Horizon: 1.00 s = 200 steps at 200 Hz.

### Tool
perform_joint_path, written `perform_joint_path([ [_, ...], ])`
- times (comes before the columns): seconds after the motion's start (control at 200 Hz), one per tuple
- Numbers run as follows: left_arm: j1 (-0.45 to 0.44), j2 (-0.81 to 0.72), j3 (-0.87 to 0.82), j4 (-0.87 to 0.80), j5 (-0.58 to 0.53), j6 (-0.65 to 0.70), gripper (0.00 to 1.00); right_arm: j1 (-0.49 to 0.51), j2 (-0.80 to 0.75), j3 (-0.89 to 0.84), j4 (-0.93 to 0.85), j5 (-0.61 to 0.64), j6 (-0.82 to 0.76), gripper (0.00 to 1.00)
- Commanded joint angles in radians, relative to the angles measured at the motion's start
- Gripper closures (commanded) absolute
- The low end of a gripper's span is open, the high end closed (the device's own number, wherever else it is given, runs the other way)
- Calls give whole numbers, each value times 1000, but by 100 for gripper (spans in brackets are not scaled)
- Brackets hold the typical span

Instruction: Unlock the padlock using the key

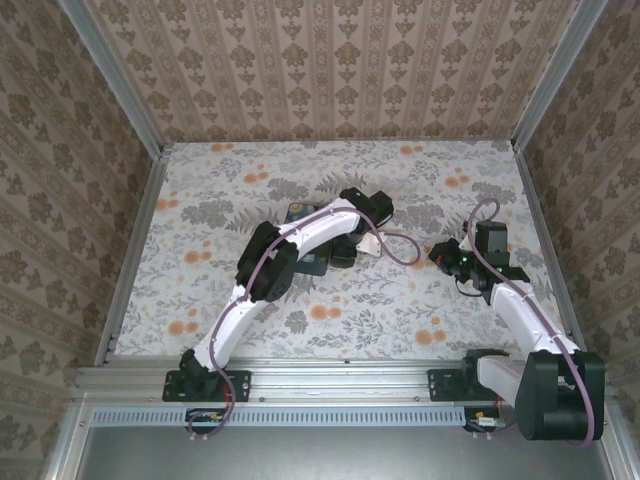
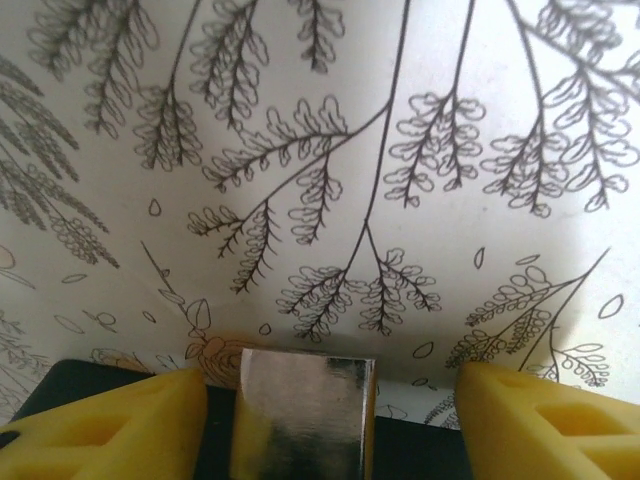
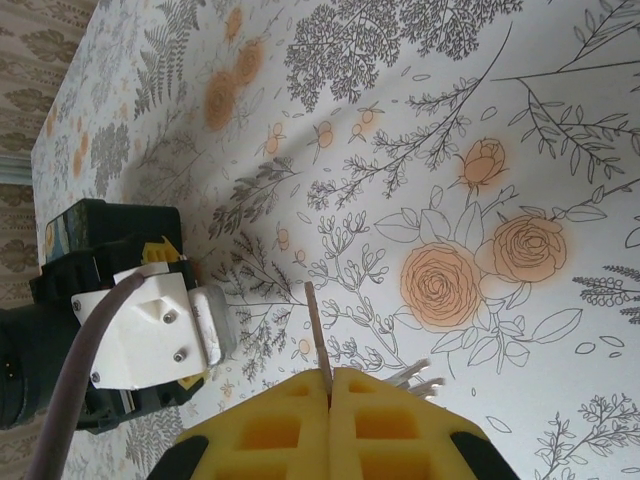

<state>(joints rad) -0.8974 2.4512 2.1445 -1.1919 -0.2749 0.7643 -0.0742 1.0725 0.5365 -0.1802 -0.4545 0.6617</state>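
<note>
On flower-printed cloth (image 3: 480, 120), yellow right fingers (image 3: 270, 430) pinch the thin flat key (image 3: 318, 335)

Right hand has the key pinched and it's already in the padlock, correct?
Not quite. The right hand does have the key pinched, but the key is not in the padlock. The right wrist view shows the blade out over the floral table cover, well apart from the padlock.
</note>
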Motion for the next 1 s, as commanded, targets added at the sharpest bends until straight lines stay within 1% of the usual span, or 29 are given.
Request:
perform_joint_path([
  [0.0, 22, 35, 28, -69, -27, 12, 35, -6, 13, 26, 20, -39, 0, 100],
  [0.075, 26, 35, 29, -73, -23, 10, 38, -7, 18, 31, 17, -42, -2, 100],
  [0.165, 33, 35, 34, -76, -3, 3, 51, -6, 21, 38, 13, -49, -6, 100],
  [0.23, 33, 34, 44, -86, 3, -5, 57, -6, 20, 44, 5, -51, -10, 100],
  [0.35, 37, 18, 61, -89, 13, -28, 65, -6, 17, 57, -23, -55, -47, 100],
  [0.415, 40, -9, 58, -77, 28, -39, 67, -6, 17, 70, -50, -55, -77, 100],
  [0.57, 54, -132, -15, 9, 79, -53, 69, -6, 6, 83, -65, -74, -87, 100],
  [0.665, 68, -214, -50, 48, 140, -67, 71, -5, 0, 90, -65, -78, -83, 100],
  [0.86, 74, -366, -139, 111, 207, -74, 72, -3, -2, 99, -59, -84, -77, 100],
  [0.995, 81, -478, -217, 160, 296, -105, 72, 5, -5, 111, -59, -93, -71, 100],
])
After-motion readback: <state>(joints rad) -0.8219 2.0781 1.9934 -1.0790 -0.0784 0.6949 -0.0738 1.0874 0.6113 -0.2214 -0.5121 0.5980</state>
